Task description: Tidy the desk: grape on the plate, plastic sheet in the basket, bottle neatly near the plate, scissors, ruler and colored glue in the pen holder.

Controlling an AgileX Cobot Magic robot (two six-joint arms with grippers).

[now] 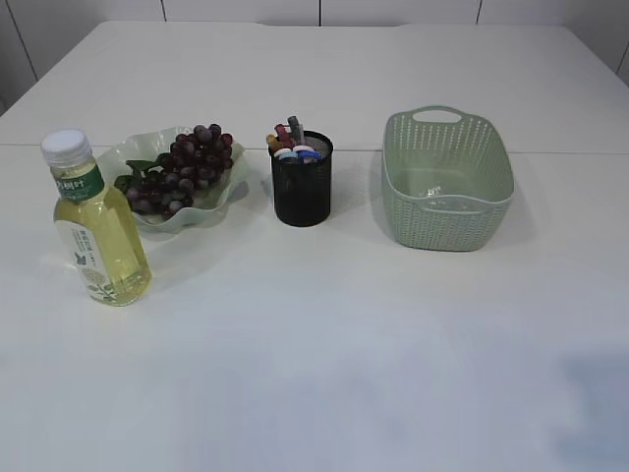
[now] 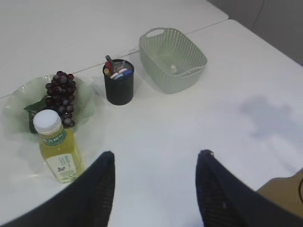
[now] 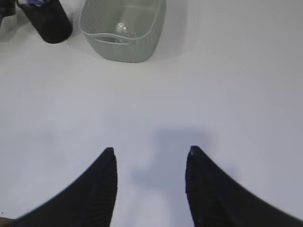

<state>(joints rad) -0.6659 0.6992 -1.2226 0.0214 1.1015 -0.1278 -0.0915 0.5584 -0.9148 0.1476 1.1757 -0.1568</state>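
- White table (image 1: 324,334), pale wall panels behind
- Grape (image 1: 182,172) lies on the plate (image 1: 228,192); pen holder (image 1: 302,182) full; basket (image 1: 447,182) holds something clear
- Bottle (image 1: 96,231) upright, just off the plate's front edge
- Left hand (image 2: 155,163) and right hand (image 3: 149,158): both spread, empty, above bare table
- Bottle judged rigid, smooth, liquid-heavy; take it mid-body at the label

Grapes (image 1: 182,167) on plate (image 1: 221,202), bottle (image 1: 95,224) upright beside it, pen holder (image 1: 303,182) full.

White tabletop (image 1: 324,344), seam line across its far part, pale wall panels (image 1: 246,10) behind
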